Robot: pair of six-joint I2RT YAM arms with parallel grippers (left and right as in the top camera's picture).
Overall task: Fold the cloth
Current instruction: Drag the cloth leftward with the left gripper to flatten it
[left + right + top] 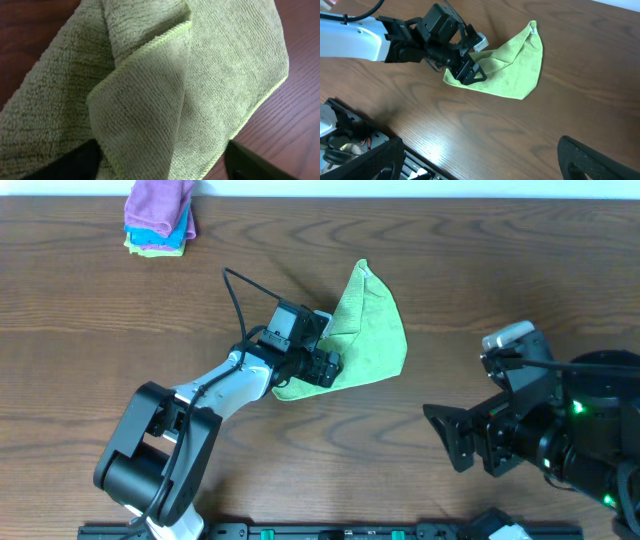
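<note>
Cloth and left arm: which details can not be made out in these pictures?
- One edge of the cloth: overhead, the left arm's jaws cover it.
- Tips of those jaws: left wrist view, blurred near the bottom edge; touching the cloth or not is unclear.
- White tag: right wrist view, too small to read.
- Cloth pile: overhead, too small to count.

Your white-shelled left arm [215, 382] has black joints and a thin black looping cable [236, 300]; your black right arm [560, 430] shows a green light [577, 408] and a pale grey cap [509, 335].
</note>
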